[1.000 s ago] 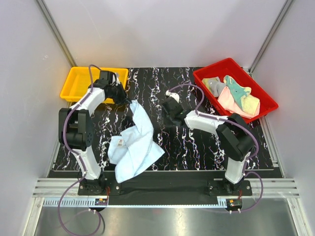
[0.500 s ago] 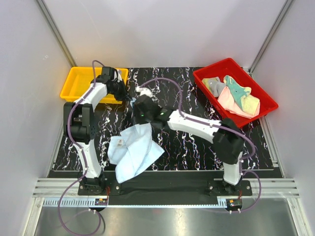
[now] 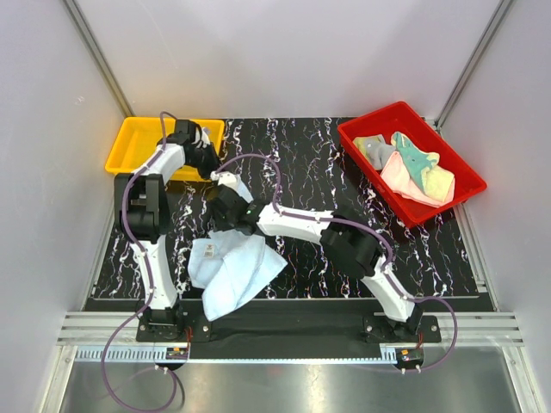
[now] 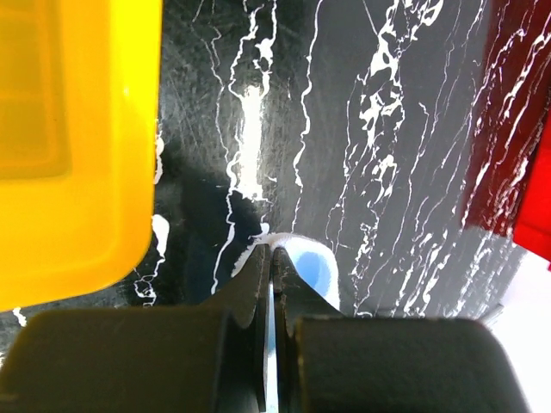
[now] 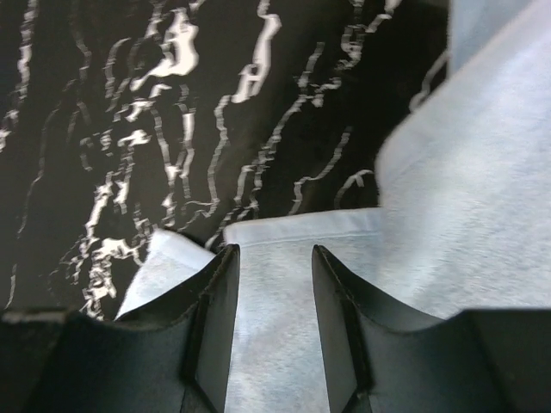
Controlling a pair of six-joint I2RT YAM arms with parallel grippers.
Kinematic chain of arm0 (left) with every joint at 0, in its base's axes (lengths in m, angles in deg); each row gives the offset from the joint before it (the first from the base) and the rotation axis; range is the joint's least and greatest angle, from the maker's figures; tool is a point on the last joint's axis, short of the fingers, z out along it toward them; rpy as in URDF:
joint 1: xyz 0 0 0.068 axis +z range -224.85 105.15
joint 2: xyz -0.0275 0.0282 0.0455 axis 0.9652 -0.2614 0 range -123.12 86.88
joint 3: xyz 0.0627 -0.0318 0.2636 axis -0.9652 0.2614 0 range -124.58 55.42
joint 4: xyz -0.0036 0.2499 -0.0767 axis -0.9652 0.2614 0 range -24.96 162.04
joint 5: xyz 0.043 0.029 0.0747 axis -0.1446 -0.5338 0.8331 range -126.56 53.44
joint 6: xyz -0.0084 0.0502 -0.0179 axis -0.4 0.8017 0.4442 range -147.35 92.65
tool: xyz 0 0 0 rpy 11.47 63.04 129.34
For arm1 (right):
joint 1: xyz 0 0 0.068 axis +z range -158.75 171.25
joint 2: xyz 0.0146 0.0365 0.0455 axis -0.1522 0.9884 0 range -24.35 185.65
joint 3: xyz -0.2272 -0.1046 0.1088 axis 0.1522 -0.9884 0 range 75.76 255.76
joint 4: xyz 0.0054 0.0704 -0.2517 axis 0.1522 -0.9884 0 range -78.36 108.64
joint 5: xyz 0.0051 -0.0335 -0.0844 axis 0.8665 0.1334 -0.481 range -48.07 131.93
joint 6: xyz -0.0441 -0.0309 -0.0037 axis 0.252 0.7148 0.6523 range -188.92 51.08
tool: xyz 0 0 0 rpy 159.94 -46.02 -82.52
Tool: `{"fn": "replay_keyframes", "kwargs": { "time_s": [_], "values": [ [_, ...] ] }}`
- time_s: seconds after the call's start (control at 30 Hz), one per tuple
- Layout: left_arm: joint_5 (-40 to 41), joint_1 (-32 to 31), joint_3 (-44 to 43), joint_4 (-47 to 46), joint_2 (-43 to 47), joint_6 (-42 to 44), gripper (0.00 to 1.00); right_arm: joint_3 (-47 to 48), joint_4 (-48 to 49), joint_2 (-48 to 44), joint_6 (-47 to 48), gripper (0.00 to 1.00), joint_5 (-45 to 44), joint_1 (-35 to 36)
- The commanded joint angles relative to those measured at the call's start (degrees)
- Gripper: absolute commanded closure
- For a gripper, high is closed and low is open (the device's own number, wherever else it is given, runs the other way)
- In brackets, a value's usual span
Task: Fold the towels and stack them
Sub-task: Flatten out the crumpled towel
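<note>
On the table (image 3: 344, 249) the blue towel (image 3: 237, 271) lay rumpled at near left, one corner stretched toward the yellow bin (image 3: 129, 155); other towels (image 3: 413, 168) were heaped in the red bin (image 3: 368, 118). Left claw (image 4: 269, 258) was clenched on that corner. Right claw (image 5: 271, 258) was released, fingers spread over the towel's edge.

A light blue towel (image 3: 237, 271), yellow bin (image 3: 129, 151), red bin (image 3: 383, 116), black white-veined tabletop (image 3: 301, 146).
</note>
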Motion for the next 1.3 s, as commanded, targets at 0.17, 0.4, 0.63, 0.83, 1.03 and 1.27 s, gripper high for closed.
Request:
{"fn": "replay_keyframes", "kwargs": {
  "time_s": [0.17, 0.4, 0.63, 0.83, 1.03, 1.27],
  "values": [
    [-8.54, 2.55, -3.16, 0.57, -0.31, 1.30, 1.00, -0.59, 12.41, 1.66, 7.54, 0.52, -0.13, 3.16],
    [-8.71, 2.55, -3.16, 1.35, -0.75, 2.00, 1.00, 4.33, 8.63, 7.02, 8.61, 0.50, -3.20, 4.57],
    [-7.66, 2.55, -2.11, 1.62, -0.31, 2.18, 1.00, 4.77, 6.35, 8.78, 8.96, 0.50, -4.70, 5.36],
    [-6.25, 2.55, -0.96, 1.18, 1.00, 1.66, 1.00, 3.45, 2.15, 9.31, 9.22, 0.62, -9.53, 5.54],
    [-5.64, 2.55, -0.17, 0.48, 1.79, 0.51, 1.00, 3.63, -1.12, 10.54, 11.85, 0.59, -13.31, 6.85],
    [-3.97, 2.55, 1.58, -0.14, 3.64, -0.01, 1.00, 3.10, -4.99, 11.86, 12.91, 0.61, -20.34, 8.00]
  ]
}}
